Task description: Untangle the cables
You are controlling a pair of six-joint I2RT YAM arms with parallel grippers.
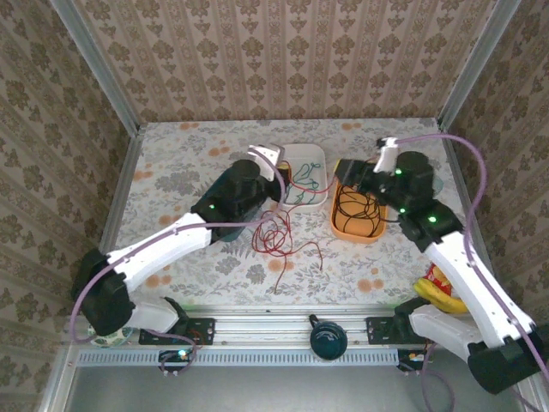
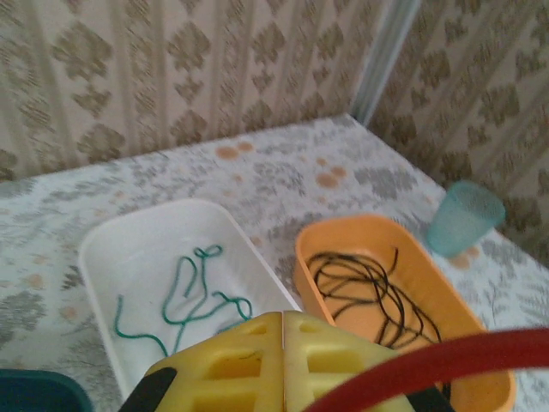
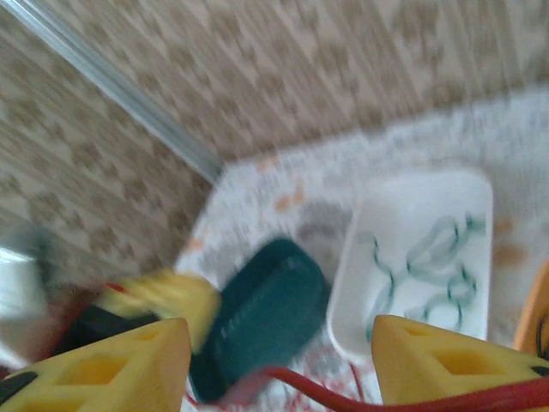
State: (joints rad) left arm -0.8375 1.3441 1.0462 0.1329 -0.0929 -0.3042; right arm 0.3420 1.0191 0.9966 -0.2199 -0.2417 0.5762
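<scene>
A loose bunch of red cable (image 1: 273, 233) lies on the table in front of the trays, with a strand rising to my left gripper (image 1: 276, 178). In the left wrist view the yellow fingers (image 2: 283, 322) are pressed together, and the red cable (image 2: 446, 356) runs off to the right from their base. My right gripper (image 3: 274, 369) stands open, the red cable (image 3: 412, 399) passing loosely between its fingers; from above it (image 1: 350, 176) hovers over the orange tray. The green cable (image 2: 184, 296) lies in the white tray (image 2: 94, 249), the black cable (image 2: 369, 287) in the orange tray (image 2: 309, 249).
The two trays (image 1: 309, 150) (image 1: 356, 236) sit side by side at mid-table. A teal cup (image 2: 463, 219) stands right of the orange tray. A yellow and red toy (image 1: 442, 287) lies by the right arm's base. Walls enclose three sides.
</scene>
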